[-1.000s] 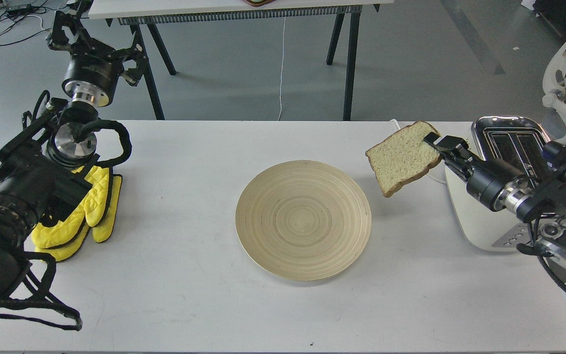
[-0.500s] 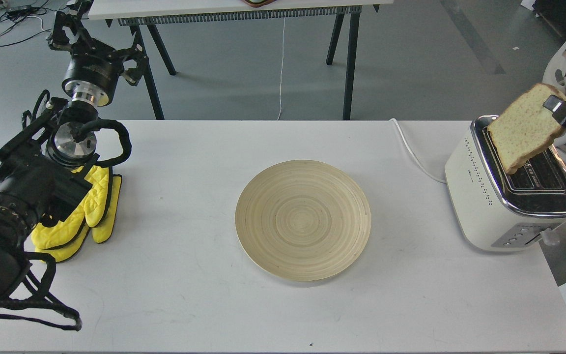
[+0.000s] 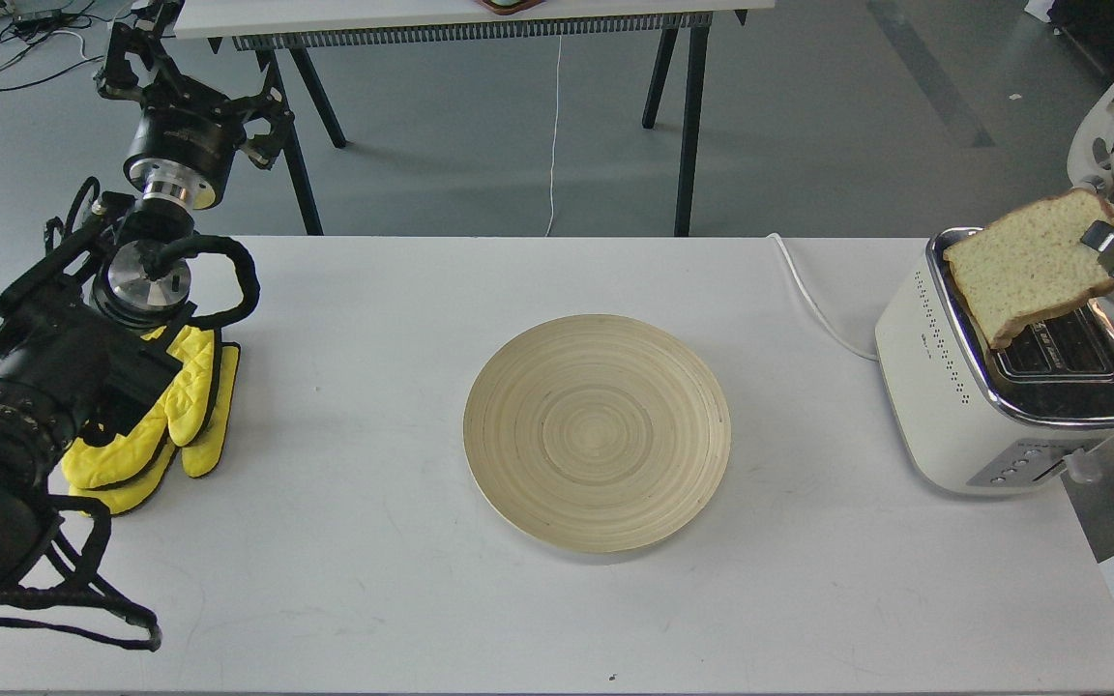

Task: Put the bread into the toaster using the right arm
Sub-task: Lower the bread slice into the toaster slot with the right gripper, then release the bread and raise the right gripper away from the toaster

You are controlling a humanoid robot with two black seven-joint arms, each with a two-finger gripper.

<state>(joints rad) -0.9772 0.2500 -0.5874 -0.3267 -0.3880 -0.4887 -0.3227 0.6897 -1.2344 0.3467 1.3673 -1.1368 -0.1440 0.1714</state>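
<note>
The bread [image 3: 1026,266] is a pale speckled slice with a brown crust, held tilted over the far end of the toaster's chrome top. Its lower corner hangs just above the slots. My right gripper [image 3: 1101,244] comes in from the right edge and is shut on the slice's upper right corner. The toaster [image 3: 978,387] is cream-white with two slots and stands at the table's right edge. My left gripper [image 3: 146,39] is raised at the far left beyond the table; its dark fingers are spread wide open.
A round wooden plate [image 3: 597,431] lies at the table's middle. Yellow oven mitts [image 3: 170,416] lie at the left under my left arm. The toaster's white cord [image 3: 813,300] runs over the table's far edge. A white chair [image 3: 1113,126] stands behind the toaster.
My right gripper carried the bread from beside the plate rightward to above the toaster. In the last half second the slice dropped slightly and tilted flatter. The left arm has not moved.
</note>
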